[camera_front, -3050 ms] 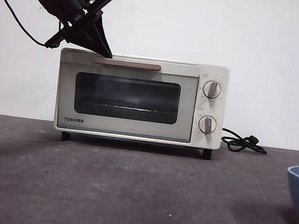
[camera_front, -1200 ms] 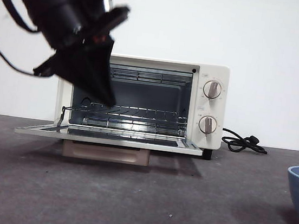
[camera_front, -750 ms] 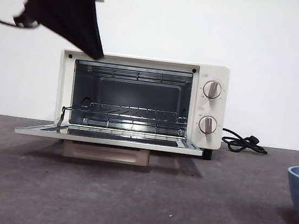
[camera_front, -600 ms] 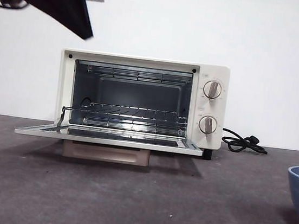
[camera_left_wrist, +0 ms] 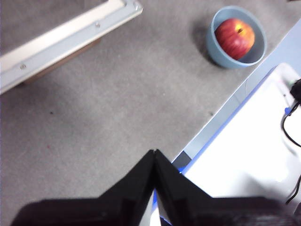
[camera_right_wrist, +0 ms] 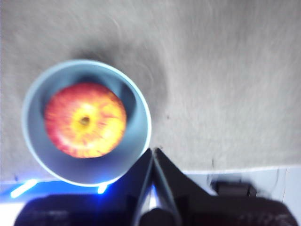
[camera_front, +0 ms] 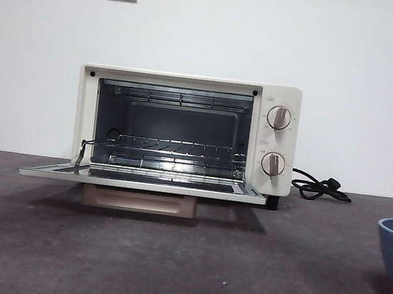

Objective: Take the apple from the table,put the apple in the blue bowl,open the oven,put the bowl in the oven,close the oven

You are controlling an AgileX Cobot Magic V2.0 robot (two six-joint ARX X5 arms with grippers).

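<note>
The left gripper (camera_left_wrist: 154,155) hangs high above the wide dark grey speckled table (camera_left_wrist: 108,117), its two black jaws pressed together to a point with nothing between them. The right gripper (camera_right_wrist: 154,155) sits above the table just beside the bowl's rim, its jaws likewise closed together and holding nothing. In the front view only a dark tip shows at the top left corner.

The cream-white boxy toaster oven (camera_front: 276,139) stands at the back of the table with its door (camera_front: 142,180) folded down flat, the beige bar handle (camera_front: 140,200) hanging beneath the door's front edge. Inside, a wire rack (camera_front: 164,147) spans the grey cavity. Two round knobs sit on its right panel, and a black cord (camera_front: 317,188) coils behind it.

The round, light grey-blue bowl (camera_right_wrist: 136,106) rests on the table, well apart from the oven, near the table's front edge. The round red apple with yellow-orange patches (camera_right_wrist: 85,120) lies inside it, stem end up.
</note>
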